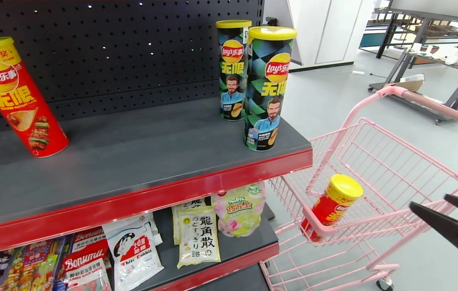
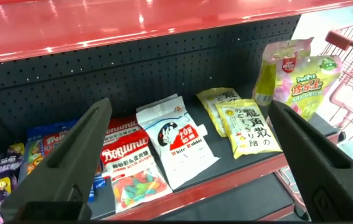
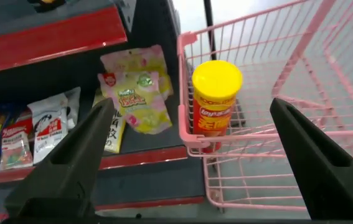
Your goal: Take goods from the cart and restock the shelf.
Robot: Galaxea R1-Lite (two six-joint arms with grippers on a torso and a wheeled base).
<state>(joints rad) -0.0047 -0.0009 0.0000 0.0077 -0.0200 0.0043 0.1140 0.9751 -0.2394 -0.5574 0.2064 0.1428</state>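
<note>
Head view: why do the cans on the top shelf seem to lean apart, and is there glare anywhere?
Head view: the red can leans left, the front green can right, likely wide-lens stretching; bright specks dot the pegboard. Left wrist view: light glares off the red shelf lip.

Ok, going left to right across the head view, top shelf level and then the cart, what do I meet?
Red can → rear green can → front green can → cart can → right claw.
</note>
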